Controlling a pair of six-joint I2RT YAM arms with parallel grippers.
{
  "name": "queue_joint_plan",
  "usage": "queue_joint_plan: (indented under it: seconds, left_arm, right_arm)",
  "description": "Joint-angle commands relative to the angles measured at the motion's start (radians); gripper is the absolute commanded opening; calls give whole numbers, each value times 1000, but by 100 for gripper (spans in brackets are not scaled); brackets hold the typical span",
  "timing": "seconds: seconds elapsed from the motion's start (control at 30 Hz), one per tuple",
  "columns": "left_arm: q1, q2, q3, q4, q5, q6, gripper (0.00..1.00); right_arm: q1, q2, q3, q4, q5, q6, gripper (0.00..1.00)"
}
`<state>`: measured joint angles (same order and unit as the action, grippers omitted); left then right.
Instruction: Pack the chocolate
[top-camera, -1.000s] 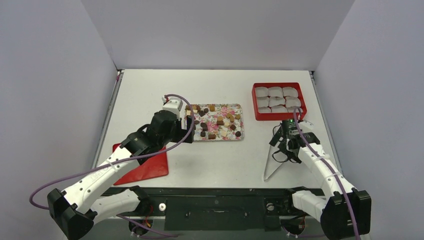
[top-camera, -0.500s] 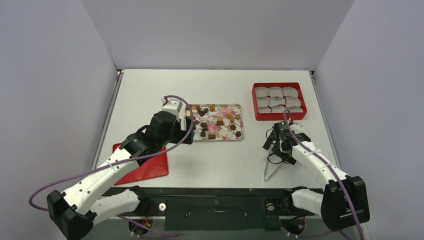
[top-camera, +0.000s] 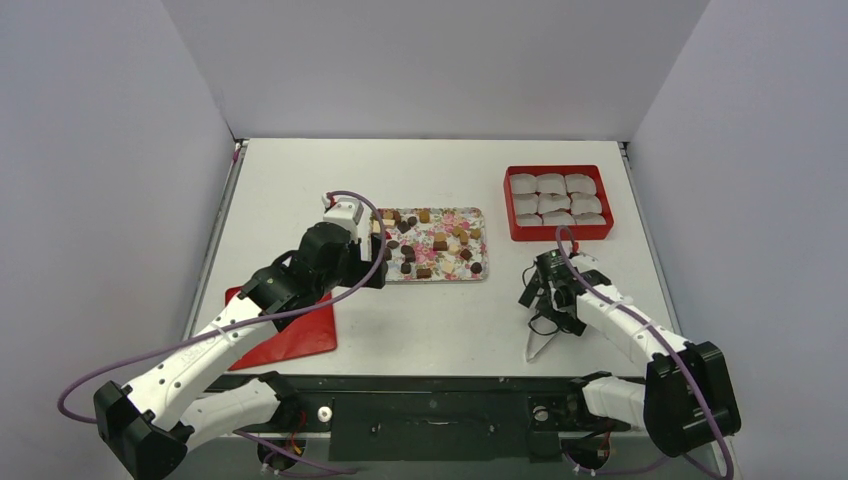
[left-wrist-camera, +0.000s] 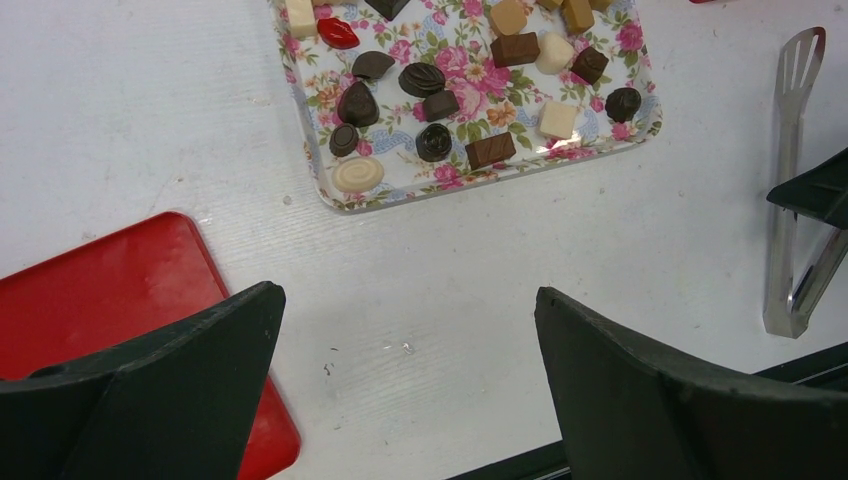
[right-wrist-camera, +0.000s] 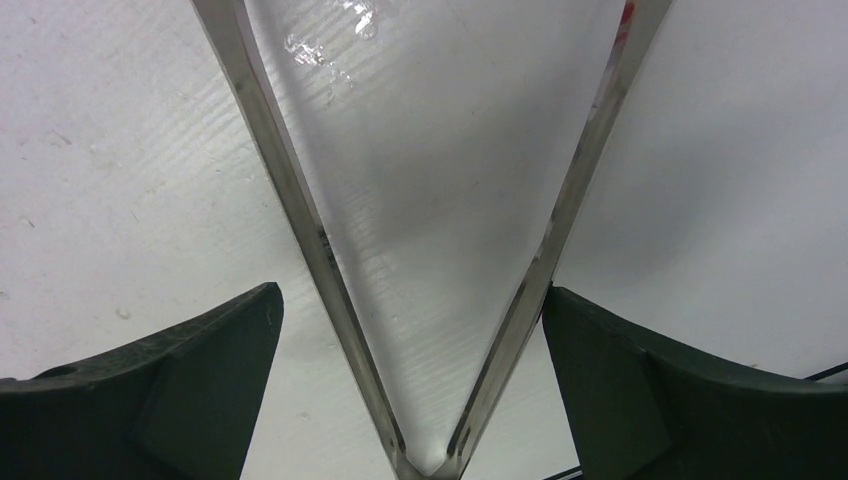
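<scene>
The chocolate (top-camera: 407, 253) lies as several small dark, tan and cream pieces on a flower-patterned tray (top-camera: 440, 277) in mid table. The left wrist view shows the chocolate (left-wrist-camera: 434, 142) on that tray (left-wrist-camera: 400, 195) at the top. My left gripper (top-camera: 378, 258) hangs open by the tray's left end, and its gripper (left-wrist-camera: 410, 320) has only bare table between the fingers. My right gripper (top-camera: 537, 300) is open low over metal tongs (top-camera: 538, 342). In its own view this gripper (right-wrist-camera: 410, 310) straddles the V of the tongs (right-wrist-camera: 560, 220), the right finger (right-wrist-camera: 640, 380) close against one arm.
A red box (top-camera: 557, 237) lined with white paper cups (top-camera: 551, 184) stands at the back right. A flat red lid (top-camera: 290, 335) lies near the left arm, also seen as the lid (left-wrist-camera: 110, 290) in the left wrist view. The tongs (left-wrist-camera: 795, 180) show at its right edge.
My right gripper has moved left and nearer along the tongs, away from the red box. The left arm has stayed still. Both grippers stayed open.
</scene>
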<state>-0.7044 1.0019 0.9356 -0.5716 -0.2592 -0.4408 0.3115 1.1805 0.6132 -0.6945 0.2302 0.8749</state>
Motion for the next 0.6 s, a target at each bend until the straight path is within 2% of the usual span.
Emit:
queue_joint_plan:
  seconds: [0.0,0.2,0.57]
  left_arm:
    - [8,-27,-3,45,7,5,96]
    - [11,-35,-11,38,8,10,96]
    - [12,-49,-14,23,12,15,96]
  right_arm:
    - [14,4,-28,35,50,59,98]
    - [24,-14,-70,82,66,102,94]
    - [154,-55,-133,147,183,187,75]
